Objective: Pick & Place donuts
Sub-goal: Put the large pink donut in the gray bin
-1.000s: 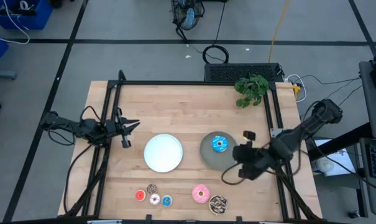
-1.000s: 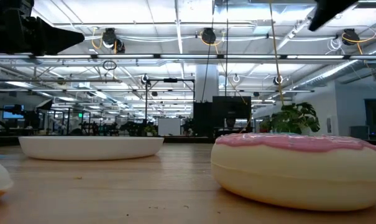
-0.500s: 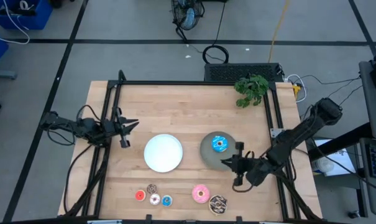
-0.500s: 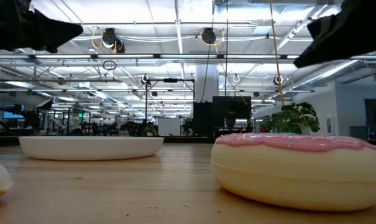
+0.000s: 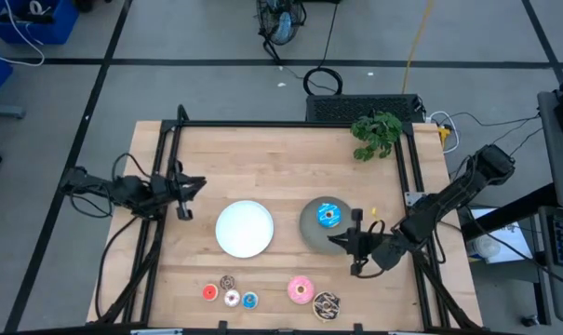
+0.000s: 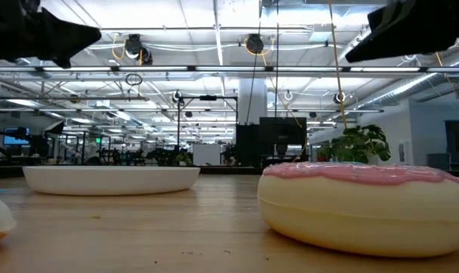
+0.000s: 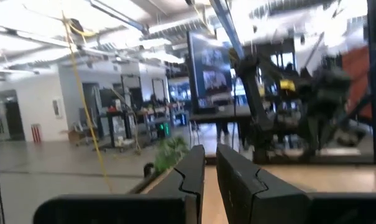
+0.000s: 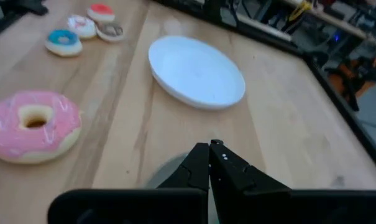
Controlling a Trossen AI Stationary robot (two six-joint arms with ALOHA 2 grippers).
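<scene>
The large blue donut (image 5: 329, 216) lies on my round grey plate (image 5: 311, 228), right of the counter's middle. The other six sit in a loose row along the near edge: the large pink donut (image 5: 301, 290) with the brown sprinkled donut (image 5: 327, 304) just beside it on the right, and further left the four tiny ones close together, red (image 5: 209, 292), brown (image 5: 227, 282), pink-white (image 5: 232, 298) and blue (image 5: 250, 300). Between that tiny group and the grey plate lies the round white plate (image 5: 244, 229), with nothing on it.

My right gripper (image 5: 340, 241) hangs at the grey plate's near right rim, tips pointing toward the counter's middle. Its jaws are pressed together and hold nothing; from my right wrist I see the two dark fingers (image 8: 199, 165) meeting above the grey rim, with the white plate and pink donut further out.

My left gripper (image 5: 192, 184) waits over the left side of the wooden counter (image 5: 262, 158), above and left of the white plate. Its jaws stand narrow, a thin slit between them, nothing in it.

A green plant (image 5: 376, 133) sits at the far right corner.
</scene>
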